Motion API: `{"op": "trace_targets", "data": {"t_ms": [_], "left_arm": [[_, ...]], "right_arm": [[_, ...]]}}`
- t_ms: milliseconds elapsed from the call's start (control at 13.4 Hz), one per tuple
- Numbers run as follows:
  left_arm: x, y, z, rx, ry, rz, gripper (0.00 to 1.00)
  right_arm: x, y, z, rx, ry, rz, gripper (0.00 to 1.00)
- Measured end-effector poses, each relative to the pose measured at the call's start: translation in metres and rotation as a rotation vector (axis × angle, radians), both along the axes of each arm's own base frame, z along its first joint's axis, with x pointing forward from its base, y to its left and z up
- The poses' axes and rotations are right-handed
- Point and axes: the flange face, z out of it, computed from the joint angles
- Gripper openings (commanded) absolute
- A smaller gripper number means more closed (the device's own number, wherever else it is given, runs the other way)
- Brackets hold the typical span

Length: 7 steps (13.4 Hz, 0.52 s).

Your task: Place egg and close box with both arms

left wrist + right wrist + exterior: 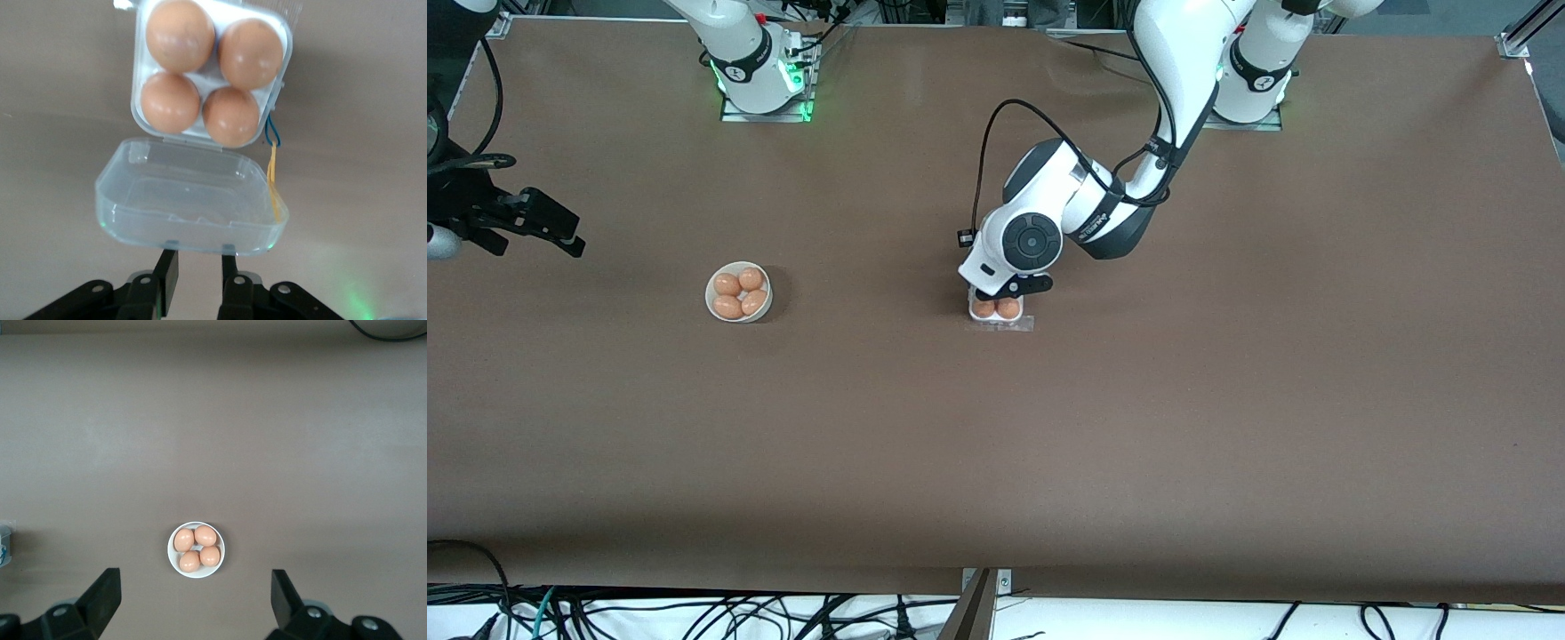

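Four eggs in box, lid at left jaws, narrowly parted.

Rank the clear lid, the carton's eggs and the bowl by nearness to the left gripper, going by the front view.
1. Clear lid: lying open on the table, right under the left gripper, whose fingers are slightly apart.
2. Carton's eggs: four in the white tray beside the lid.
3. Bowl: toward the right arm's end, holding four eggs.
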Motion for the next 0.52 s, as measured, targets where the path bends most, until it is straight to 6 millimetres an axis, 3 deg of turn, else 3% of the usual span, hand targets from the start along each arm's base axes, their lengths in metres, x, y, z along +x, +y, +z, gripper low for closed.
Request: {"op": "trace_targets", "data": {"t_ms": [373, 522], "left_arm": [[0.035, 0.019, 0.022, -0.004, -0.071, 0.051, 0.54], [0.052, 0.034, 0.029, 0.013, -0.109, 0.071, 0.67]], "right_arm": [[0.000, 0.000, -0.001, 0.000, 0.003, 0.000, 1.00], [0.000, 0.000, -0.001, 0.000, 0.003, 0.000, 1.00]]}}
